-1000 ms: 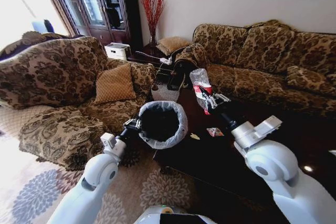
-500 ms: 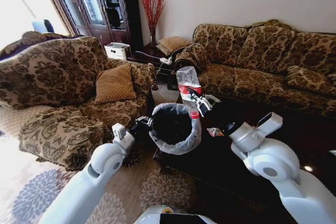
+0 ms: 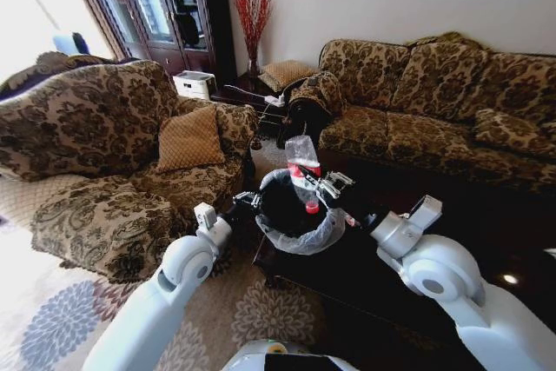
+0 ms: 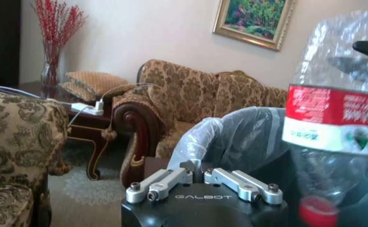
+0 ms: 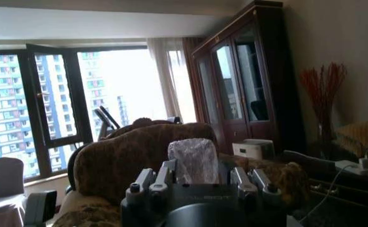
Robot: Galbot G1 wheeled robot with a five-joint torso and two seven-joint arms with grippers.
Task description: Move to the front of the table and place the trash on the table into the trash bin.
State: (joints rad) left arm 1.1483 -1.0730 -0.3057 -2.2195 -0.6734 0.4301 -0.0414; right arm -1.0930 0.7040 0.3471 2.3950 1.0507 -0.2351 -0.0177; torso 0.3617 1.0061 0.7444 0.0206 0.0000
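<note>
Right claw (image 3: 323, 187) releases red-labelled bottle (image 3: 303, 168), cap down over trash bin (image 3: 295, 234); left claw (image 3: 246, 203) grips bin rim; "GALBOT" on claw.

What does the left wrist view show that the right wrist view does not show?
The left wrist view shows the bottle's red label and red cap, neck pointing down over the trash bin's bag, with the left claw shut on its rim, plus a framed painting.

The right wrist view shows a window onto tower blocks and a dark cabinet.

Both show the crushed bottle, being released by the right claw, and the red branches.
</note>
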